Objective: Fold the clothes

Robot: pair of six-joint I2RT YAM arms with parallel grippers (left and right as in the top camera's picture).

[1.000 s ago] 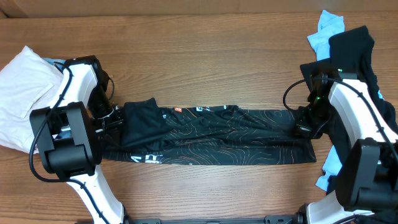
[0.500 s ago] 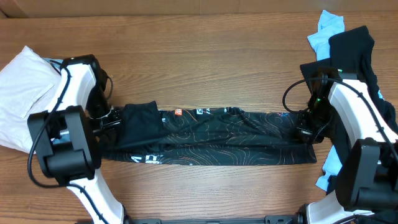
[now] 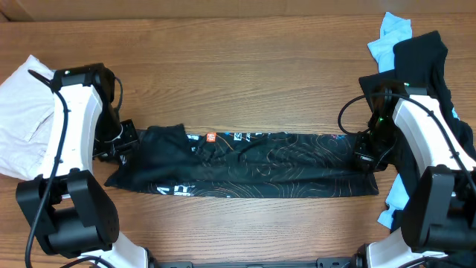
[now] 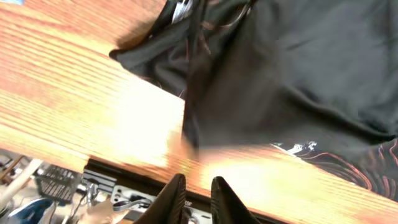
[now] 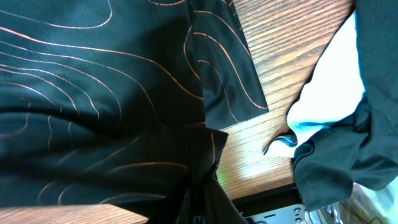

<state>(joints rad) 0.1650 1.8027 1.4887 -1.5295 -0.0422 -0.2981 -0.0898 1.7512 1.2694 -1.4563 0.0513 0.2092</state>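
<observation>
Wooden table (image 3: 245, 82), folded black shirt (image 3: 253, 165)

Right fingers (image 5: 198, 202) buried in black shirt (image 5: 93, 93) folds; left wrist view motion-blurred, shirt cropped at its edges.

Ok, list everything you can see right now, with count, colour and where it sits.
Jersey shirt: one, black with white lettering, an orange logo and thin wavy lines, folded into a long strip across the table's middle.
White garment: one, white, bunched at the table's left edge.
Light blue garment: one, light blue, far right corner, partly under the dark one.
Dark garment: one, black, heaped at the right edge.
Table: one, brown wood grain.
Left gripper: fingers nearly together, nothing between them, off the shirt's left end.
Right gripper: clamped on the shirt's right end.
</observation>
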